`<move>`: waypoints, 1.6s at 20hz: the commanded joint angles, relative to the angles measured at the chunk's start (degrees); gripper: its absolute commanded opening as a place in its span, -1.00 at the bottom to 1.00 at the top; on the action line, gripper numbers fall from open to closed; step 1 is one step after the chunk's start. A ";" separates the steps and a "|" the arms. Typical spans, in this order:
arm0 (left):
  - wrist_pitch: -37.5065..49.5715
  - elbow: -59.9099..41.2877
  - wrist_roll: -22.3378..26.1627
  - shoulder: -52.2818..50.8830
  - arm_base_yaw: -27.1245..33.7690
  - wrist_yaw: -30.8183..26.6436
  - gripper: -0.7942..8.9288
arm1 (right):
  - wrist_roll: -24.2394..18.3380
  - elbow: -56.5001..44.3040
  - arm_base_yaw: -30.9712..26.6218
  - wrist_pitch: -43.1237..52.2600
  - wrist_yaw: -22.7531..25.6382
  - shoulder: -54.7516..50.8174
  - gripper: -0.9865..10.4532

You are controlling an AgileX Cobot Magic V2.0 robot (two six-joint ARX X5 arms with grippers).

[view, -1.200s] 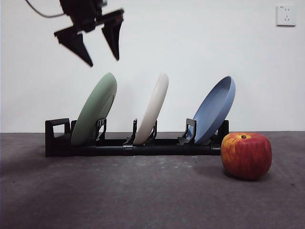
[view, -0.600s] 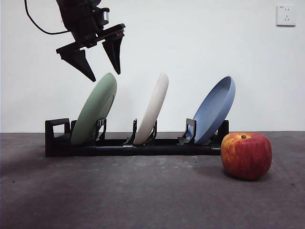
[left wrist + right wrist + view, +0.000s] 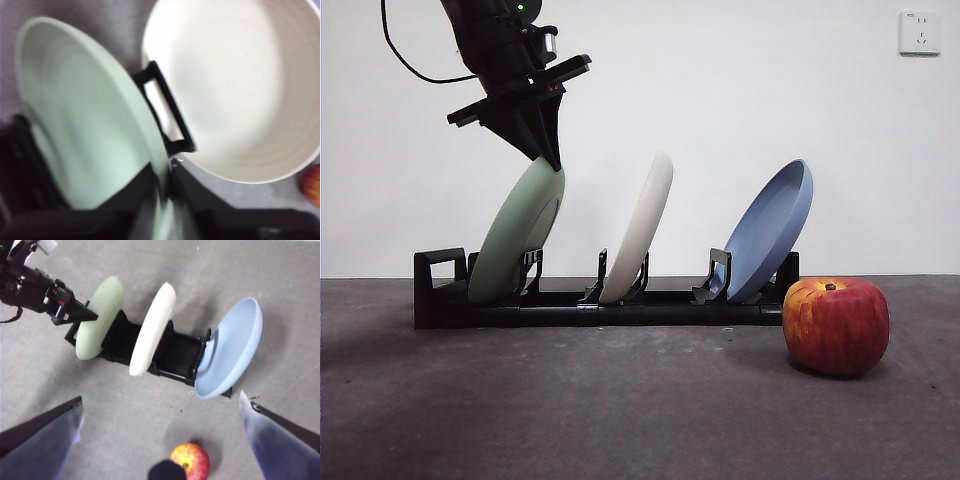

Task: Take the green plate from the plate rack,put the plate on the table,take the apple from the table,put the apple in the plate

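The green plate [image 3: 520, 235] leans in the left slot of the black plate rack [image 3: 440, 290], on the dark grey table [image 3: 620, 400]. My left gripper [image 3: 548, 160] has come down onto the plate's top edge. In the left wrist view its jaws stand shut on either side of the rim of the green plate [image 3: 85, 130]. The red apple [image 3: 836, 326] rests on the table at the right, in front of the rack's end. My right gripper [image 3: 161, 397] hangs high over the table, open and holding nothing, with the apple [image 3: 191, 460] below it.
A cream-white plate [image 3: 642, 225] stands in the middle slot and a blue plate [image 3: 770, 230] in the right slot. The cream plate [image 3: 235, 85] is close beside my left gripper. A white wall with a socket [image 3: 920, 32] stands behind.
My left gripper has dropped from above the rack to the green plate's top rim, and its jaws have gone from spread apart to shut on the rim. The plates and the apple stay put.
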 commanded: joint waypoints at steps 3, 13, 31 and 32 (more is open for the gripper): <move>0.42 -0.15 0.42 1.40 0.50 -1.51 -0.85 | -0.37 0.17 0.09 0.00 1.42 0.31 0.32; 0.13 20.79 -0.07 1.29 -0.96 6.19 -0.85 | -0.24 0.17 0.09 0.07 1.70 0.31 0.32; -10.64 5.77 7.26 -27.58 -32.15 -27.61 -0.85 | -0.26 0.17 0.04 0.13 3.17 0.31 0.32; -10.64 0.57 6.10 -29.75 -33.53 -28.20 -0.85 | -0.26 0.17 0.04 -0.09 3.17 0.31 0.32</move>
